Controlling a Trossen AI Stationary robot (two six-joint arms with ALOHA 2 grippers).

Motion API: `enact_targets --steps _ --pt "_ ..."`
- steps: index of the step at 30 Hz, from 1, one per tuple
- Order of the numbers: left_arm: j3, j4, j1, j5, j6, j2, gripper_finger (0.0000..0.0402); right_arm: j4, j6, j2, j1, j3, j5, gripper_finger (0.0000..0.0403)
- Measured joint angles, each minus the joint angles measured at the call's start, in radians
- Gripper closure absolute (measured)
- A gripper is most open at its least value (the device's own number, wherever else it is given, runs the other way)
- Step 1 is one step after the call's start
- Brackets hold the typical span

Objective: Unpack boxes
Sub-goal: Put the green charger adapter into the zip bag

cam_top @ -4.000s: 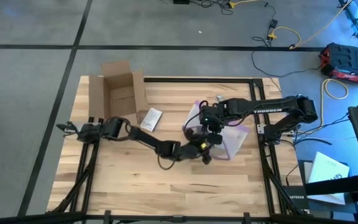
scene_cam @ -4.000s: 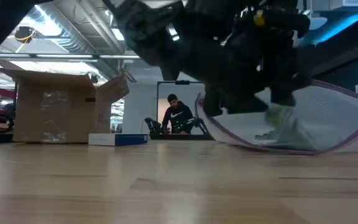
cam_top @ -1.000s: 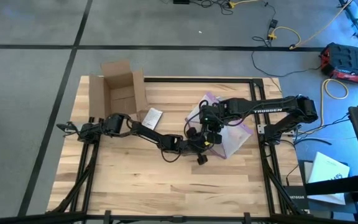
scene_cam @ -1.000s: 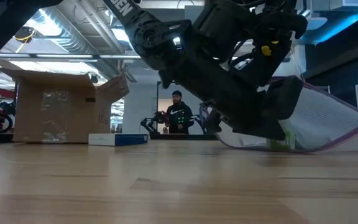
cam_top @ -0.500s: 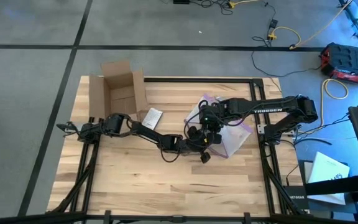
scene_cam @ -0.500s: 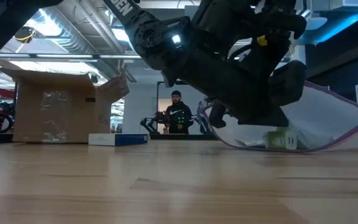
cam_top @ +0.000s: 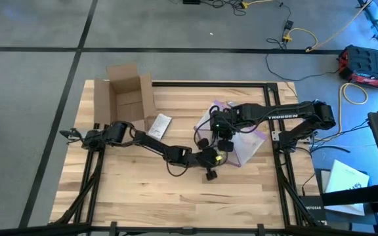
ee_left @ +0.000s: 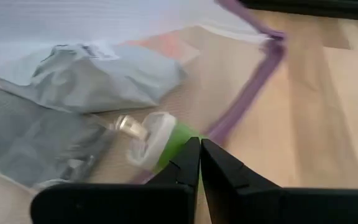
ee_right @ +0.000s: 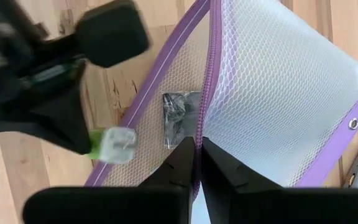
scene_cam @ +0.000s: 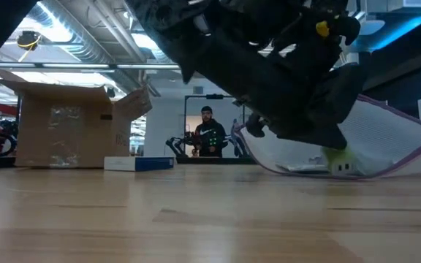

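Note:
The brown cardboard box (cam_top: 125, 98) stands on its base at the table's far left, flaps open; the low view shows it too (scene_cam: 64, 124). A clear mesh bag with a purple zip edge (cam_top: 248, 141) lies at centre right. My right gripper (ee_right: 197, 142) is shut on the bag's edge. At the bag's mouth my left gripper (ee_left: 199, 144) is shut, empty, beside a small green tube with a whitish cap (ee_left: 166, 134). Grey pouches (ee_left: 86, 74) lie inside the bag. My left gripper has its two fingers shut on each other, with the tube just beyond their tips. It comes slanting down from the table's left. The capped end (ee_right: 118, 144) points into the bag over the bag's purple lower edge; whether it rests there I cannot tell. My right gripper pinches the upper purple zip edge (ee_right: 206, 127) of the bag between its two fingers, from above, pointing steeply down. That edge is held up and the mouth stands open. The bag's lower side (scene_cam: 320, 169) lies on the table.
A small white and blue carton (cam_top: 158, 124) lies on the table beside the box. Bare wood stretches along the near half of the table (cam_top: 176, 196). A person (scene_cam: 207, 135) shows in the room beyond the far edge.
My left gripper has drawn back from the bag's mouth toward the table's near edge, come down a little and rolled slightly. It is now shut on nothing, and the green tube lies at the bag's mouth. My right gripper has kept the bag's edge up.

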State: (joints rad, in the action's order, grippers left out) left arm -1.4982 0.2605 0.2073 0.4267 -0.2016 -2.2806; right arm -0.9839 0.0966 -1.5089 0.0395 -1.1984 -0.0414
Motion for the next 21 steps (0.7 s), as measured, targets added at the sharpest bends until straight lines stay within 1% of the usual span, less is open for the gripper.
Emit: enact_targets --steps 5,6,9,12,15,18,21 --pt "0.001 -0.003 0.035 0.15 -0.003 0.006 0.0401 0.005 0.0 0.0 0.0 0.0 0.0 0.0393" --pt "0.001 -0.015 0.04 0.167 -0.016 0.007 0.0401 0.006 0.0 0.0 0.0 0.0 0.0 0.0393" --pt "0.001 -0.064 0.052 0.172 -0.08 0.008 0.04 0.015 0.0 0.0 0.0 0.0 0.0 0.0393" --pt "0.001 -0.099 0.057 0.164 -0.137 0.008 0.0385 0.018 0.0 0.0 0.0 0.0 0.0 0.0393" --pt "0.001 -0.065 0.051 0.1 -0.17 0.008 0.035 0.02 0.0 0.0 0.0 0.0 0.0 0.0393" --pt "0.0 -0.017 0.046 0.078 -0.183 0.01 0.0294 0.023 0.0 0.0 0.0 0.0 0.0 0.0393" --pt "0.0 0.039 0.038 0.079 -0.109 0.01 0.0231 0.025 0.0 0.0 0.0 0.0 0.0 0.0393"
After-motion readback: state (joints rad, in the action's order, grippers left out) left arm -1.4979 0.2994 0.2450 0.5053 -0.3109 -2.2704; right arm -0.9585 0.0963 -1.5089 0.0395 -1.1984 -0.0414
